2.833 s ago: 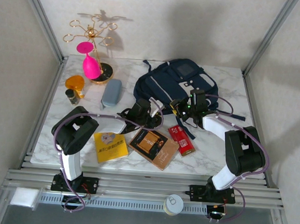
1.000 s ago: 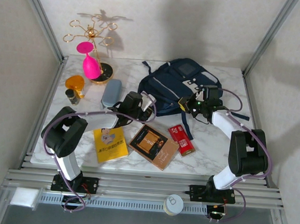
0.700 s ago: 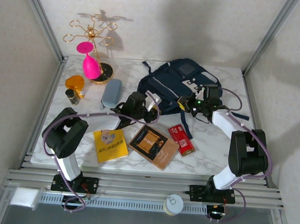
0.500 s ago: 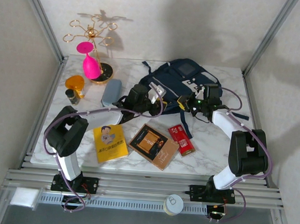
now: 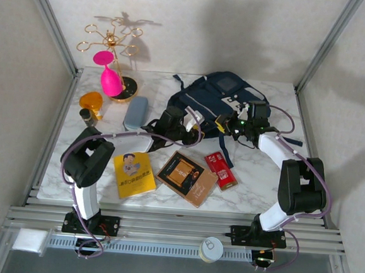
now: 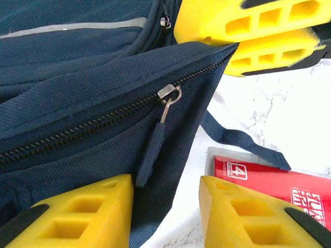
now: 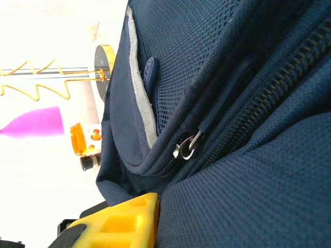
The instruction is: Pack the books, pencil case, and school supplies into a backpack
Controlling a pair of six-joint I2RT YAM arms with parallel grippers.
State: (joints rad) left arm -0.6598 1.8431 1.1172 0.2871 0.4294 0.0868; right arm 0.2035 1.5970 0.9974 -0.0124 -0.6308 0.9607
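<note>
On the bench [image 5: 255, 180]: one navy backpack [image 5: 214, 101]; two books, a yellow book [image 5: 135, 175] and a brown-black book [image 5: 187, 177]; one red pack [image 5: 221, 170]; one grey-blue pencil case [image 5: 135, 112]; one orange object [image 5: 90, 99]; one small dark bottle [image 5: 87, 117]; one pink glass [image 5: 109, 75]; one gold wire stand [image 5: 111, 39].

The left gripper [image 5: 195, 130] and the right gripper [image 5: 221, 124] are close together at the edge of the blue backpack [image 5: 214, 95]. The red pack [image 5: 221, 170] and brown book [image 5: 187, 178] lie near, in front of the jaws.
</note>
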